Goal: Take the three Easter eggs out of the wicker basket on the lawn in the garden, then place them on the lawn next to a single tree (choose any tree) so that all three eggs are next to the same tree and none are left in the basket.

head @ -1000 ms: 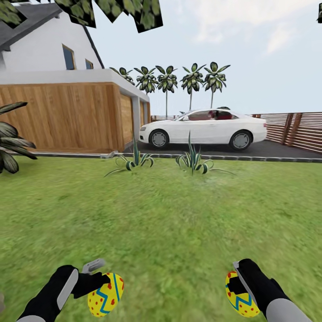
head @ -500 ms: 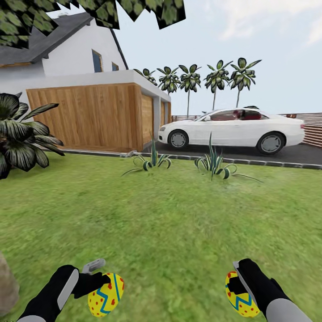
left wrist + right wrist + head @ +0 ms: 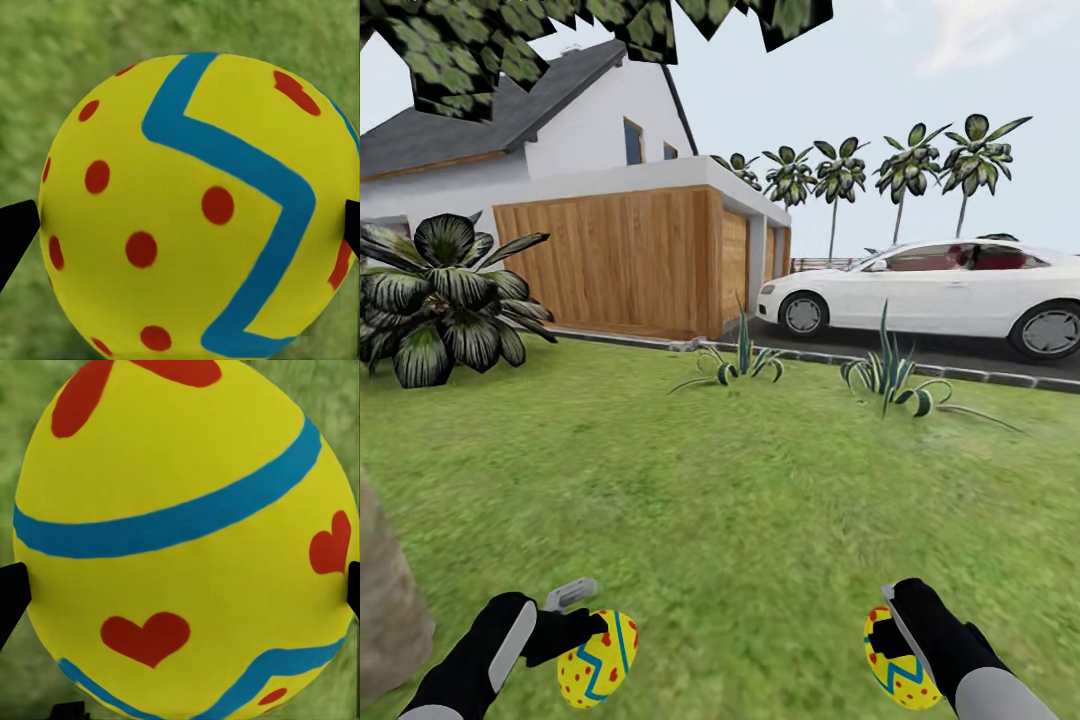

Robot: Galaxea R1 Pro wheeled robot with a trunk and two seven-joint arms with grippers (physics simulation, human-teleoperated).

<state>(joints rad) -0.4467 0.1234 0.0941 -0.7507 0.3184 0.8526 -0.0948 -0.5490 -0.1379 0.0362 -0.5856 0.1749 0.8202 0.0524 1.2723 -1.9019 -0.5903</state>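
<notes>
Zigzag egg (image 3: 597, 660) is clamped between left gripper (image 3: 575, 625) jaws; hearts egg (image 3: 898, 660) between right gripper (image 3: 895, 625) jaws, above lawn (image 3: 740, 500).

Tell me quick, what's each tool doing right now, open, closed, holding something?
Left tool: closed on a yellow egg with blue zigzag and red dots.
Right tool: closed on a yellow egg with blue bands and red hearts.

Two eggs (image 3: 598, 660) (image 3: 895, 661), one white car (image 3: 950, 295), two spiky plants (image 3: 740, 362) (image 3: 890, 378), five palms (image 3: 840, 175).
</notes>
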